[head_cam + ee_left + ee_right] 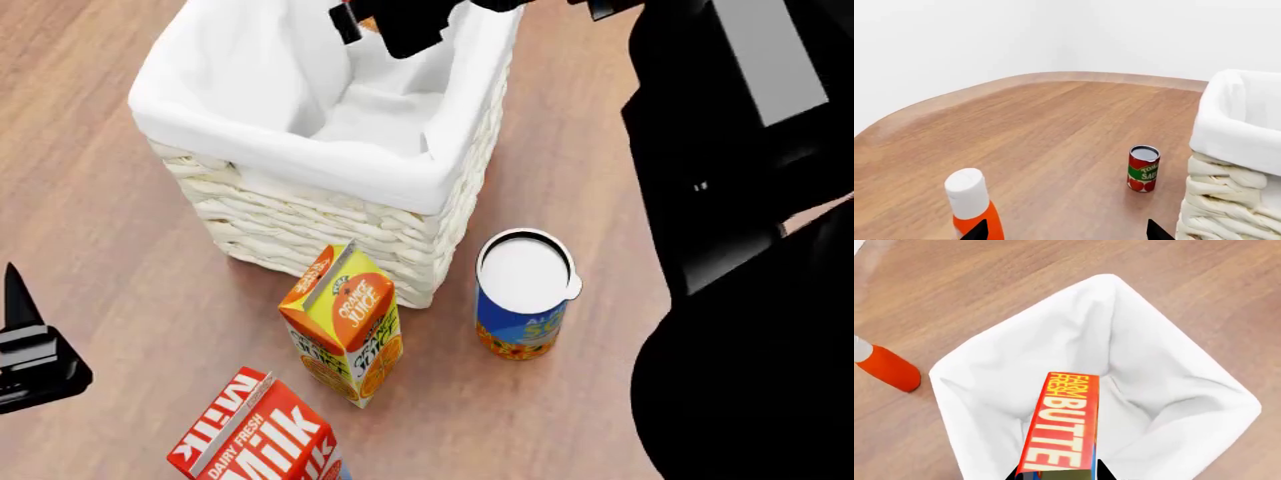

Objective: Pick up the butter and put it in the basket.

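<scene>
The butter [1062, 425], a slim red box with pale "BUTTER" lettering, is clamped at its near end between the jaws of my right gripper [1057, 475]. It hangs over the open mouth of the basket [1154, 375], whose white liner fills the right wrist view. In the head view the right gripper [400, 20] sits above the basket [307, 215] at its far rim. My left gripper [1067, 235] is open with only bare table between its tips. It stays low at the left edge of the head view [27, 350].
An orange juice carton [340, 320], a milk carton [260, 435] and a blue can with a white lid [523, 295] stand in front of the basket. A tomato sauce can [1143, 168] and an orange bottle with a white cap [971, 200] stand to the left of it.
</scene>
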### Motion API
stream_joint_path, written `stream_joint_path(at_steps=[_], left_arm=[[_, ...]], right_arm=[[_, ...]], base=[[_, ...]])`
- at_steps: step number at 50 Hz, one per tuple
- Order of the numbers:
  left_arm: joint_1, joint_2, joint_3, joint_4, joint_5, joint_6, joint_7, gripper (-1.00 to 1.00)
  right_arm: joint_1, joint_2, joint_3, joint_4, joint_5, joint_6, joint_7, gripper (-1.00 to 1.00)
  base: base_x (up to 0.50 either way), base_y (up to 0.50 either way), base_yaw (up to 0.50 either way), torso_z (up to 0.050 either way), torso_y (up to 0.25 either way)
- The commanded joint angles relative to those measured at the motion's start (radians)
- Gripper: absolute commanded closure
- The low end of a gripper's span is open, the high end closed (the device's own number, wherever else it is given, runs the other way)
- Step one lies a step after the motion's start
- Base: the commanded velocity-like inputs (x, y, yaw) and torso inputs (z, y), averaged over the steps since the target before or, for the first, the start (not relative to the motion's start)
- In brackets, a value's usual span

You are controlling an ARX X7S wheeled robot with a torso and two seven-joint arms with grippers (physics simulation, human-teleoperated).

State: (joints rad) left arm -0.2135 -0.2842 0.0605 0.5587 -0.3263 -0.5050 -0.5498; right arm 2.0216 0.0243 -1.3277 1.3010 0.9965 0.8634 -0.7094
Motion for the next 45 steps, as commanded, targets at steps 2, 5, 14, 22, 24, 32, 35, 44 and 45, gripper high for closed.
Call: stream_joint_path(at_steps=[2,5,14,22,24,32,35,44,45], left_arm=[[-0.009,0.017,-0.02,-0.005,0.019,-0.001,0.012,-1.0],[-0.009,0.016,-0.02,-0.005,0.018,-0.002,0.01,-1.0],[-0.009,0.012,-0.022,0.003,0.012,-0.008,0.005,-1.0],[-0.009,0.009,-0.023,0.009,0.006,-0.014,0.0,-1.0],[-0.007,0.009,-0.022,0.011,0.005,-0.013,0.0,-1.0],[-0.003,0.006,-0.021,0.016,0.004,-0.015,-0.006,-1.0],[-0.001,0.003,-0.021,0.023,0.004,-0.016,-0.008,-1.0],[0.002,0.0,-0.015,0.022,0.004,-0.011,-0.009,-1.0],[0.001,0.0,-0.014,0.019,0.004,-0.008,-0.008,-1.0]], right_arm=[[0.015,-0.024,-0.093,-0.026,0.126,-0.022,-0.087,1.0],[0.016,-0.024,-0.102,-0.027,0.137,-0.025,-0.094,1.0],[0.008,-0.024,-0.115,-0.028,0.15,-0.022,-0.095,1.0],[-0.007,-0.024,-0.118,-0.028,0.15,0.002,-0.082,1.0],[-0.011,-0.024,-0.116,-0.026,0.15,0.005,-0.079,1.0],[-0.018,-0.024,-0.113,-0.026,0.142,0.014,-0.084,1.0],[-0.017,-0.024,-0.111,-0.026,0.144,0.01,-0.082,1.0],[-0.009,-0.024,-0.106,-0.017,0.141,-0.023,-0.041,1.0],[-0.009,-0.024,-0.11,-0.016,0.134,-0.025,-0.046,-1.0]], base=[[0.0,0.0,0.0,0.0,0.0],[0.0,0.0,0.0,0.0,0.0],[0.0,0.0,0.0,0.0,0.001],[0.0,0.0,0.0,0.001,0.001],[0.0,0.0,0.0,0.0,0.0],[0.0,0.0,0.0,0.0,0.001],[0.0,0.0,0.0,0.0,0.003],[0.0,0.0,0.0,0.001,0.001],[0.0,0.0,0.0,0.0,0.0]])
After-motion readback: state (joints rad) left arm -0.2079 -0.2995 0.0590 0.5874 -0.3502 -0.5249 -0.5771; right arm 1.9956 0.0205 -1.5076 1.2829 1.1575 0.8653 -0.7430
